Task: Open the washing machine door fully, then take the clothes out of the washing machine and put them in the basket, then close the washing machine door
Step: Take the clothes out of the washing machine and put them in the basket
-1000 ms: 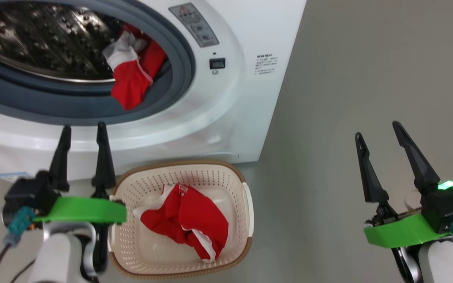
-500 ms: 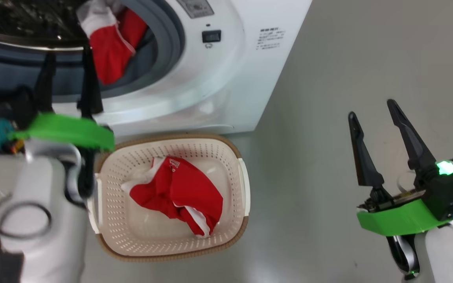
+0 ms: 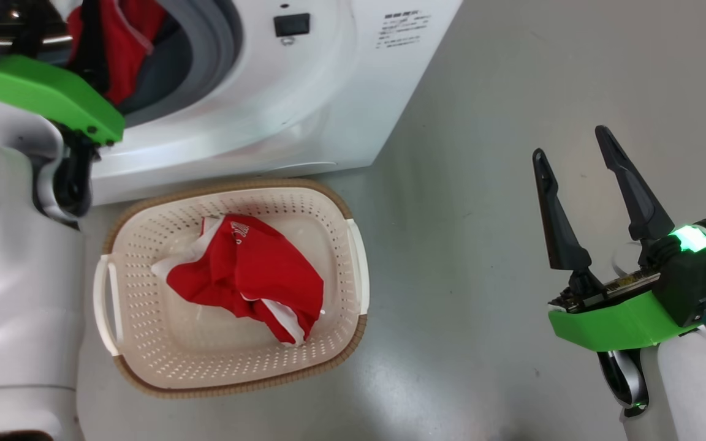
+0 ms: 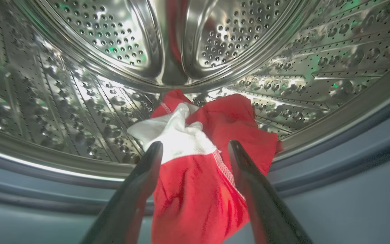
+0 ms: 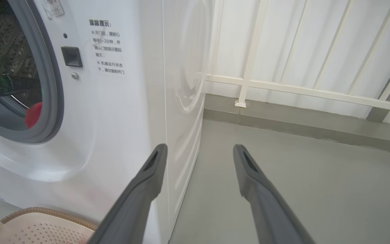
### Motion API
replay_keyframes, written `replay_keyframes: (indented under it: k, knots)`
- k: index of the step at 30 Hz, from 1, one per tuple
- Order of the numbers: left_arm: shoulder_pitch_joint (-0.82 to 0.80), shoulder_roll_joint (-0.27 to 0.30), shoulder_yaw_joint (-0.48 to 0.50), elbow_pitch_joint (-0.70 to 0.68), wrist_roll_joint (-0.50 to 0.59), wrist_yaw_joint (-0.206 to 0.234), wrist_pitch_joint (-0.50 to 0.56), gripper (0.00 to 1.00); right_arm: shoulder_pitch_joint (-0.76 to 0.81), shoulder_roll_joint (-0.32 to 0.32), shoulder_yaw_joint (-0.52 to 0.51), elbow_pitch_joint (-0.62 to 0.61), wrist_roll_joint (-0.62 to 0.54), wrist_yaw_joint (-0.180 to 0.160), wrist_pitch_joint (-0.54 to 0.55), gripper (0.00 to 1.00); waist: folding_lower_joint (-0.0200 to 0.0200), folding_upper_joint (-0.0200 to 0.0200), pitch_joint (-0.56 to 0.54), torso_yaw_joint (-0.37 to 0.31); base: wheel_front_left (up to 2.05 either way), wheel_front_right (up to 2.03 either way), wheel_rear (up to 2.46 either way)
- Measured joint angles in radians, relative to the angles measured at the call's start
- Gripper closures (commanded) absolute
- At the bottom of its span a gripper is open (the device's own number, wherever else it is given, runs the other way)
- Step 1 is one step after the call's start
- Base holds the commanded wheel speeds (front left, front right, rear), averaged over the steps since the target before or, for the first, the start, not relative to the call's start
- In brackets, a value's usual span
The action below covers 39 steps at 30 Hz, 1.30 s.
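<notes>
The washing machine (image 3: 304,92) stands open; its door is out of view. A red and white garment (image 4: 198,189) of the clothes hangs over the grey rubber ring (image 4: 350,162) at the drum's mouth. My left gripper (image 4: 195,147) is open, its fingers straddling the garment's white part without closing on it. In the head view that garment (image 3: 123,37) sits just past my left arm's green mount (image 3: 46,92). Another red garment (image 3: 249,275) lies in the basket (image 3: 236,184) on the floor before the machine. My right gripper (image 3: 570,144) hangs open and empty over the floor at right.
The steel drum (image 4: 113,34) is deep behind the garment. The right wrist view shows the machine's corner (image 5: 181,101), the basket's rim (image 5: 46,213) at bottom left, and a white railing (image 5: 249,81) along the far wall. Grey floor (image 3: 482,275) lies right of the basket.
The head camera has tilted and shifted. My left gripper has moved from beside the basket to the drum's mouth, onto the hanging garment. The right gripper has sunk a little, still open.
</notes>
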Motion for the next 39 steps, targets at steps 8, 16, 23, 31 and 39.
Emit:
replay_keyframes:
  k: [8,16,23,31,39]
  knots:
    - [-0.068,0.031,-0.014,0.119,-0.018,-0.013,0.108,0.0,-0.012,0.0,0.008,0.003,0.0,0.0,0.0,0.0,0.0,0.0,0.02,-0.021,0.0,0.0,0.0]
    - [-0.093,0.05,-0.043,0.195,-0.011,-0.005,0.198,0.0,-0.015,0.0,0.017,0.002,0.006,0.0,0.0,0.0,0.0,0.0,0.026,-0.033,0.0,0.0,0.0]
    - [-0.096,0.057,-0.049,0.206,-0.017,-0.007,0.183,1.0,-0.015,0.0,0.02,0.007,0.025,0.0,0.0,0.0,0.0,0.0,0.027,-0.039,0.0,0.0,0.0]
    - [-0.093,0.074,-0.072,0.171,0.004,-0.008,0.029,1.0,-0.02,0.0,0.016,0.013,0.035,0.0,0.0,0.0,0.0,0.0,0.018,-0.035,0.0,0.0,0.0]
    - [0.027,0.071,-0.096,0.077,0.029,-0.021,-0.18,1.0,-0.024,0.0,0.004,0.02,0.036,0.0,0.0,0.0,0.0,0.0,-0.024,-0.018,0.0,0.0,0.0]
